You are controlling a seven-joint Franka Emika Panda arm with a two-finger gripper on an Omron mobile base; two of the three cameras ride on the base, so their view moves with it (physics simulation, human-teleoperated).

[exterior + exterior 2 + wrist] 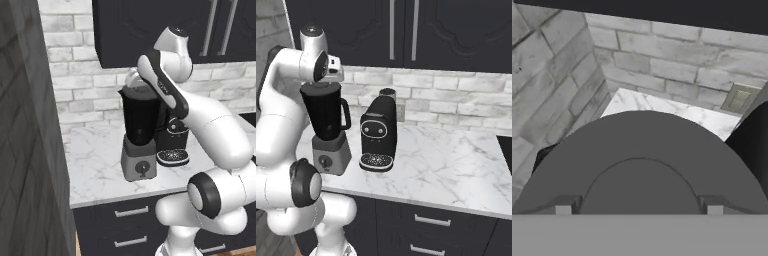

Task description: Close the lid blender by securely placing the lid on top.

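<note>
The blender (141, 125) is a tall black jar on a grey boxy base with a round knob, standing on the marble counter (95, 160); it is also in the right base view (326, 117). My gripper (639, 205) hangs directly over the jar's mouth, and its fingertips (567, 205) stand wide apart against both sides of the raised centre of the lid (642, 145). This round dark grey lid sits level at the jar's rim (139, 91) (318, 87). Whether it rests fully on the jar is hidden by my hand.
A black coffee machine (378, 132) with a round perforated drip tray (376, 161) stands just right of the blender. A grey brick side wall (25, 150) rises to the left. Dark cabinets (406, 30) hang above, and bare counter (456, 160) stretches to the right.
</note>
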